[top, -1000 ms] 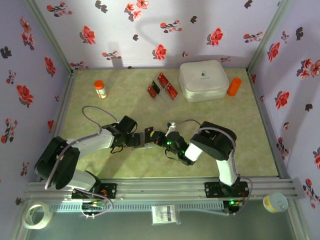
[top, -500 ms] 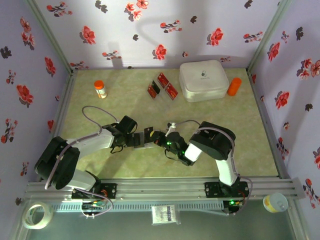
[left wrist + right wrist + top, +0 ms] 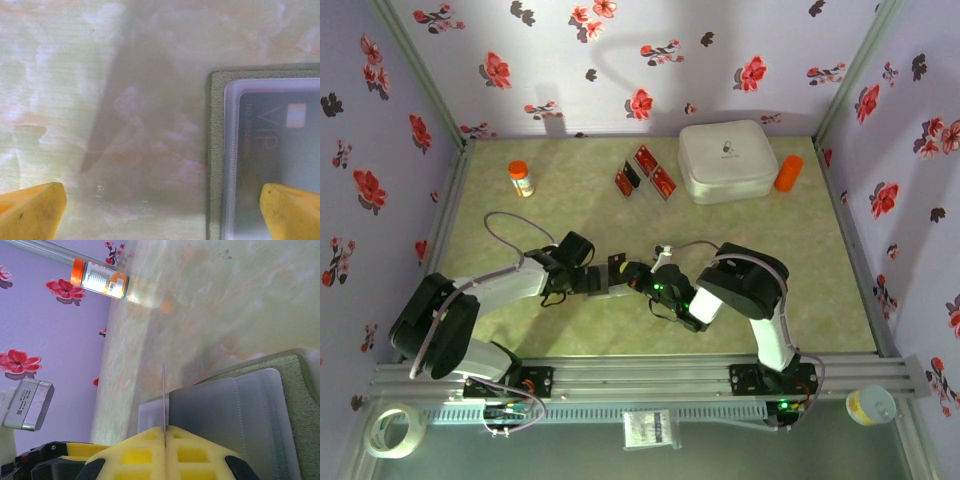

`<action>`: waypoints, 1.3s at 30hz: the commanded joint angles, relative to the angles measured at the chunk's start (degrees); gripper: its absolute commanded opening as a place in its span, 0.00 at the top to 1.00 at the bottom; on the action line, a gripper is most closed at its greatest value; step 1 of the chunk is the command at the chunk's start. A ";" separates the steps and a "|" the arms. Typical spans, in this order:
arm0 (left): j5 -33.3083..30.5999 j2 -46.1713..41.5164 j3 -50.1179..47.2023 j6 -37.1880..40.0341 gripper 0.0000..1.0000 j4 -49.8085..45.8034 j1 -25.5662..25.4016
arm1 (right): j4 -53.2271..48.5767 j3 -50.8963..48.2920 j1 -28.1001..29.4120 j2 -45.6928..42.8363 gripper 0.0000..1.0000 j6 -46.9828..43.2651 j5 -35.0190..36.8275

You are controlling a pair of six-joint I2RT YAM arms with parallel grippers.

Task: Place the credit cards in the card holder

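Credit cards, small thin red plastic rectangles with dark and white stripes [image 3: 663, 182], should handle as light, stiff and slick. Lying flat they give fingers little to catch, so I judge the best hold is across the two faces near a short edge, leaving most of the length free to slide in. The right gripper [image 3: 164, 431] has such a hold: its yellow pads [image 3: 135, 455] are pressed together on a single card [image 3: 163, 390], seen edge-on and pointing to 12 o'clock in the wrist view. The card holder, a flat olive-green fabric wallet with a grey inside [image 3: 230, 410], lies open under that card and out toward 3 o'clock; whether they touch I cannot tell. The left gripper [image 3: 160, 210], jaws wide apart and empty, straddles the holder's edge. Three loose cards lie close together, at 12 o'clock from the holder, on the pale green marbled table [image 3: 520, 230].
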 commanded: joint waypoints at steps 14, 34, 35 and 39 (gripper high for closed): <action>-1.33 -0.81 -1.06 -0.23 0.00 -2.21 -0.45 | 3.11 -1.13 0.78 2.15 1.00 1.94 0.09; -1.32 -0.81 -0.75 -0.20 0.00 -2.34 -0.45 | -3.06 -2.11 0.76 0.38 1.00 0.75 -1.59; -1.32 -0.76 -0.74 -0.12 0.00 -2.47 -0.45 | -3.63 -1.92 0.76 0.38 1.00 0.58 -1.82; -1.33 -0.90 -0.66 -0.17 0.00 -2.52 -0.45 | -5.48 -1.45 0.75 0.32 1.00 0.26 -2.78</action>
